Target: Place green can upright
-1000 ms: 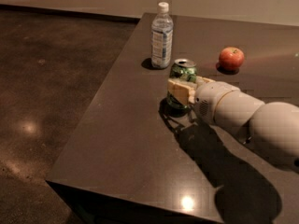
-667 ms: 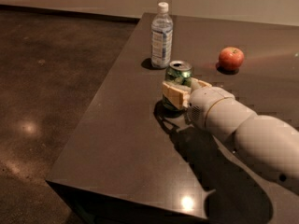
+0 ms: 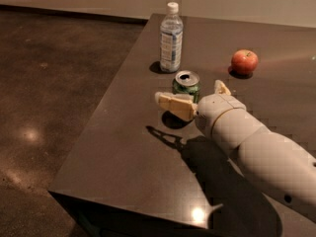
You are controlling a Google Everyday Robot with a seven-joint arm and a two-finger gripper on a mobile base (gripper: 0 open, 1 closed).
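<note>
The green can (image 3: 186,84) stands upright on the dark table (image 3: 123,152), silver top with its opening facing up, just in front of the water bottle. My gripper (image 3: 189,91) is open. One pale finger (image 3: 173,104) lies to the can's left front and the other finger (image 3: 221,88) to its right. The can sits between the spread fingers near their tips; I cannot tell whether they touch it. The white arm reaches in from the lower right.
A clear water bottle (image 3: 171,38) with a white cap stands right behind the can. A red apple (image 3: 244,61) sits to the back right. The table's left edge runs close to the left of the gripper, with bare floor (image 3: 49,107) beyond.
The fingers were closed around the can and have now spread apart, letting it go. The can stands on the table, and the arm has shifted slightly left.
</note>
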